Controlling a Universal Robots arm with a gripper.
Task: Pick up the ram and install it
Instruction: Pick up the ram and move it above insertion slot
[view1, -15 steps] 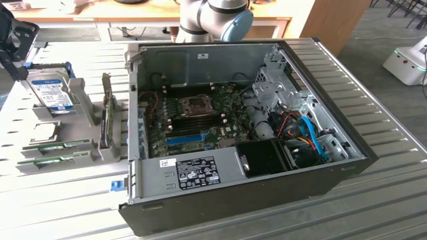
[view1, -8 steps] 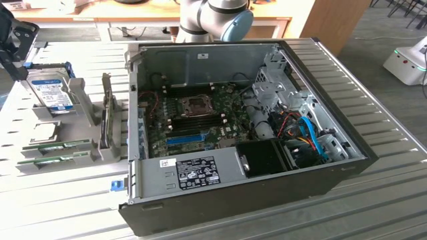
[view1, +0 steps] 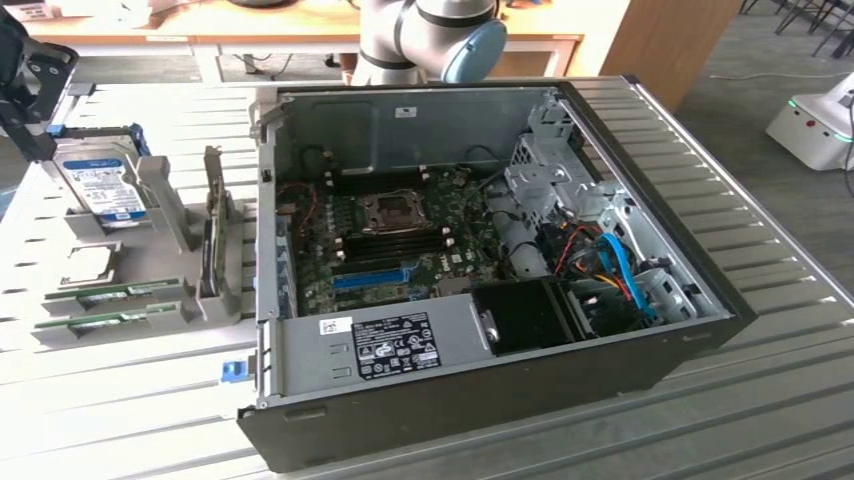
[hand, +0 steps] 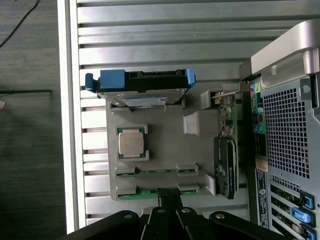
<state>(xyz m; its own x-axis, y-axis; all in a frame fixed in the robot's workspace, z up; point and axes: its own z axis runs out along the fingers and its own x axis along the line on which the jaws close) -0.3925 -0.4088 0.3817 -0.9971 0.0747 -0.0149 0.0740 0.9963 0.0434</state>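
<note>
The ram (hand: 146, 192) is a thin green stick lying in the outer slot of a grey holder (hand: 165, 145), with a matching stick (hand: 155, 171) in the slot beside it. In the exterior view the ram (view1: 100, 320) and its twin (view1: 114, 293) lie at the holder's near end. My gripper (hand: 167, 196) is shut with nothing in it, well above the holder, and its tips line up with the ram. It hangs dark over the holder's far end in the exterior view (view1: 27, 105). The open computer case (view1: 694, 330) shows its motherboard (view1: 400, 240).
The holder also carries a hard drive (hand: 142, 87) with blue rails, a processor chip (hand: 132, 143) and an upright expansion card (view1: 214, 240). The case stands at the exterior view's right of the holder on a slatted metal table (view1: 747, 420). A table edge (hand: 70, 125) runs past the holder.
</note>
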